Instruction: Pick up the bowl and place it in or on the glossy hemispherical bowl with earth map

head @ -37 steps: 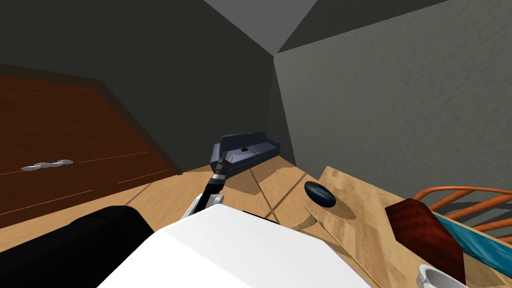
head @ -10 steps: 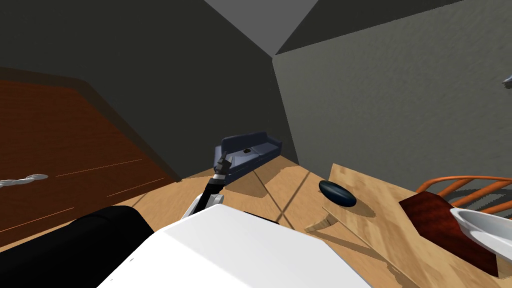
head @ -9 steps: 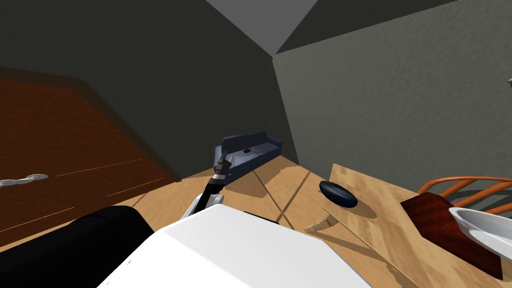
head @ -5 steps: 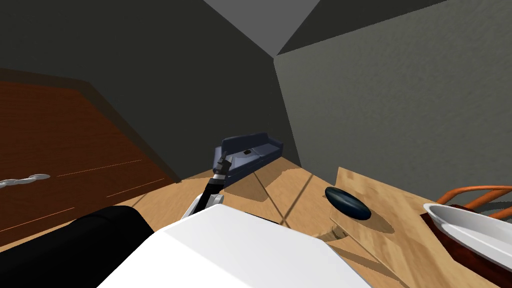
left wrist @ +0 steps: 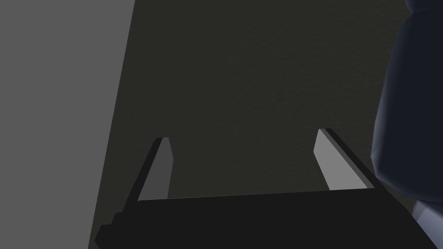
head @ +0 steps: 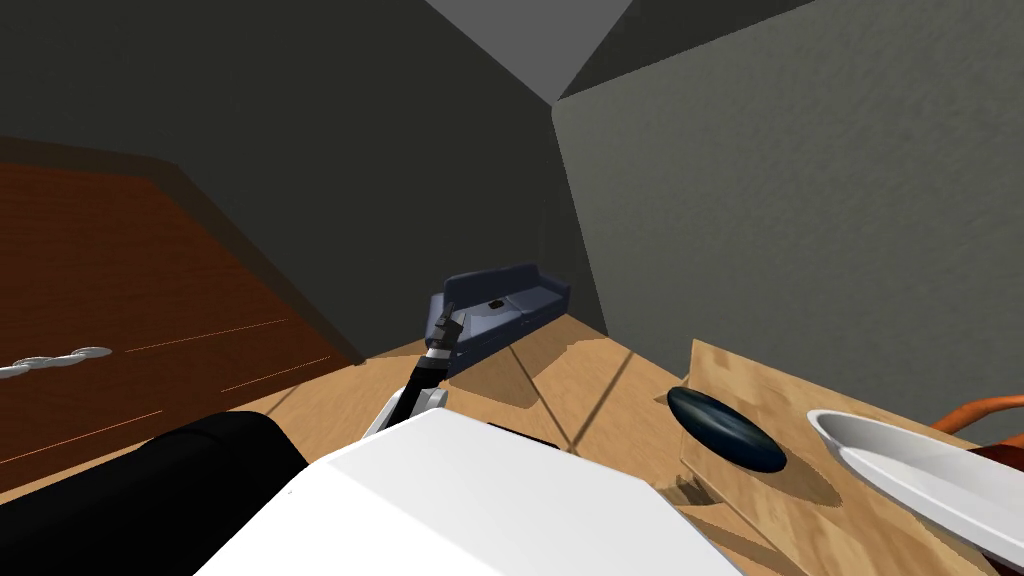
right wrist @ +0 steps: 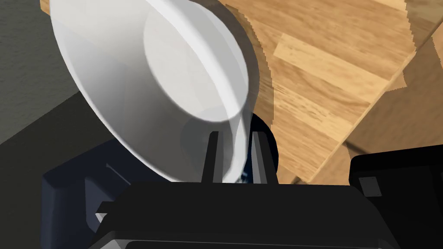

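Right gripper [right wrist: 235, 138] is clamped on the rim of the white bowl [right wrist: 151, 86], with the blades pinching the edge. The bowl hangs tilted and looks clear of the wooden table [head: 760, 395]. In the head view it sits just beside the dark blue bowl [head: 725, 430], which rests near the table's corner. My read: the pick is done and the place is not. What's left is to carry it over the dark bowl, level it, lower and release. Left gripper [left wrist: 242, 166] is idle with its blades apart, held out toward the sofa [head: 505, 300].
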{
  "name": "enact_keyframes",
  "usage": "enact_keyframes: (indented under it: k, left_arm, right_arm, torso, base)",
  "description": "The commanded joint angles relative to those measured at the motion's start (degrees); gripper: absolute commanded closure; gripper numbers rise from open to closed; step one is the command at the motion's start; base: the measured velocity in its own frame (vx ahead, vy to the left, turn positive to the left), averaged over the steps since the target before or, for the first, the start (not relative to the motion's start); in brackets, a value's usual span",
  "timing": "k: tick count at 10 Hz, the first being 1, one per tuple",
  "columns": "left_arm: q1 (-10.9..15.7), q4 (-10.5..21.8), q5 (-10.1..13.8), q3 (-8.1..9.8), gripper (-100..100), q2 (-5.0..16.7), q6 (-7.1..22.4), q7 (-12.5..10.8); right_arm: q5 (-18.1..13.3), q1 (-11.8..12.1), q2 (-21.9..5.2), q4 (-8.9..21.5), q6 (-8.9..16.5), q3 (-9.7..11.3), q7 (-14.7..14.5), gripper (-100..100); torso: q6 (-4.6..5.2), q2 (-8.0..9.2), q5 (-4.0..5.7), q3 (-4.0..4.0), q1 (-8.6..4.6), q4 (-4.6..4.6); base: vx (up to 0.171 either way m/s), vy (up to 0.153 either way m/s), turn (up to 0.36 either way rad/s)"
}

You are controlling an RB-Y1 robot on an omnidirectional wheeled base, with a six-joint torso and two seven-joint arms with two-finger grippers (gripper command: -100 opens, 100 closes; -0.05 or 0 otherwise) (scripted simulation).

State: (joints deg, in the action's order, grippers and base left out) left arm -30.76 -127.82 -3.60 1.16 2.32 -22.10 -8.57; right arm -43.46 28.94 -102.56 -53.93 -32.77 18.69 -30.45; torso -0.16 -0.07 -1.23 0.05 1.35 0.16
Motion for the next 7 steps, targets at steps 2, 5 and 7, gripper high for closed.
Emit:
enact_keyframes:
  k: [2, 5, 7]
  left_arm:
    - [0.00, 0.00, 0.00, 0.00, 0, 0.00, 0.00, 0.00]
    - [0.00, 0.00, 0.00, 0.00, 0, 0.00, 0.00, 0.00]
    - [0.00, 0.00, 0.00, 0.00, 0, 0.00, 0.00, 0.00]
  right_arm:
    - [-0.15, -1.99, 1.54, -1.21, -2.98, 1.25, -0.65, 100]
    - [0.90, -1.67, 2.21, -3.11, -4.09, 1.84, -1.19, 100]
    - [0.32, -2.40, 2.72, -2.63, -4.46, 2.08, -1.27, 100]
  torso:
    - [0.04, 0.14, -0.05, 0.08, 0.01, 0.04]
    - [0.03, -0.02, -0.09, 0.00, 0.15, 0.02]
    - [0.04, 0.06, -0.13, 0.06, 0.17, 0.06]
  base:
    - [0.054, 0.006, 0.033]
    - [0.081, 0.027, 0.048]
    - [0.044, 0.011, 0.025]
